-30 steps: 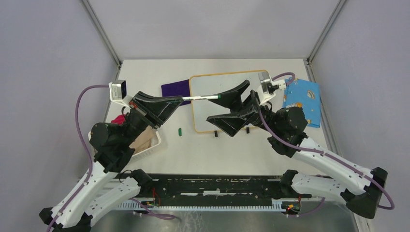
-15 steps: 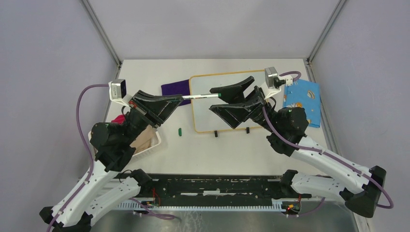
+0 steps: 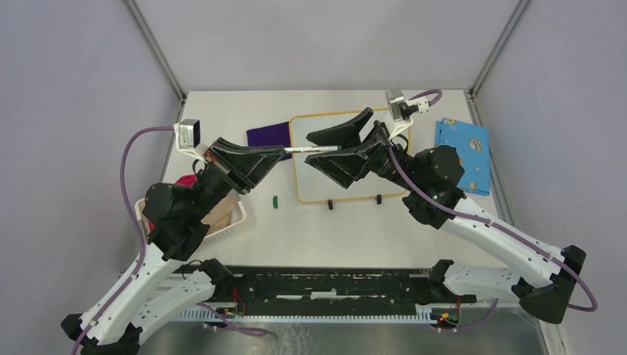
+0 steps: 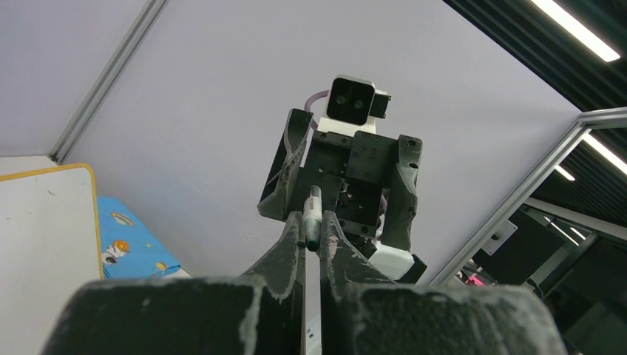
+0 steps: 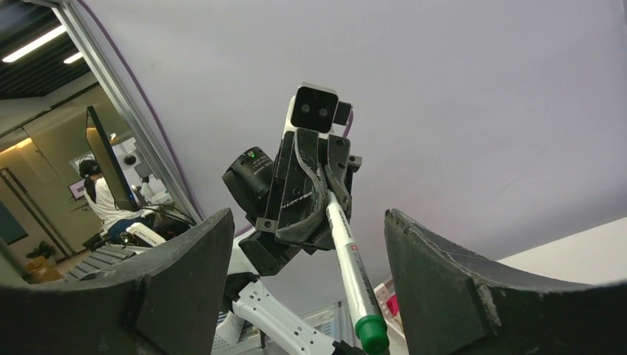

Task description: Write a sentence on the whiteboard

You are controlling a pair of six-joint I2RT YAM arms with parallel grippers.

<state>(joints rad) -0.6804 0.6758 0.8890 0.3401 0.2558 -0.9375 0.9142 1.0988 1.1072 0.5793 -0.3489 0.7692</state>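
Observation:
The whiteboard (image 3: 316, 181) lies at the table's middle back, and its corner (image 4: 44, 222) also appears in the left wrist view. The sentence is out of view: the parts of the board that show are blank. My left gripper (image 3: 285, 151) is shut on the writing end of a white marker (image 3: 310, 149) with a green end (image 5: 372, 334), held level above the board. My right gripper (image 3: 310, 149) faces it, open, its fingers either side of the marker's green end without touching it. In the wrist views the marker (image 4: 312, 214) sits between the closed left fingers and runs down between the wide right fingers (image 5: 185, 281).
A purple cloth (image 3: 268, 135) lies left of the board and a blue patterned cloth (image 3: 466, 151) to its right. A small green cap (image 3: 274, 200) rests on the table near the board's front left. A white basket (image 3: 235, 216) stands under the left arm.
My right gripper has swung left and forward until its fingers flank the marker's green end, and they have narrowed a little. The left gripper has kept its hold, shifting only slightly.

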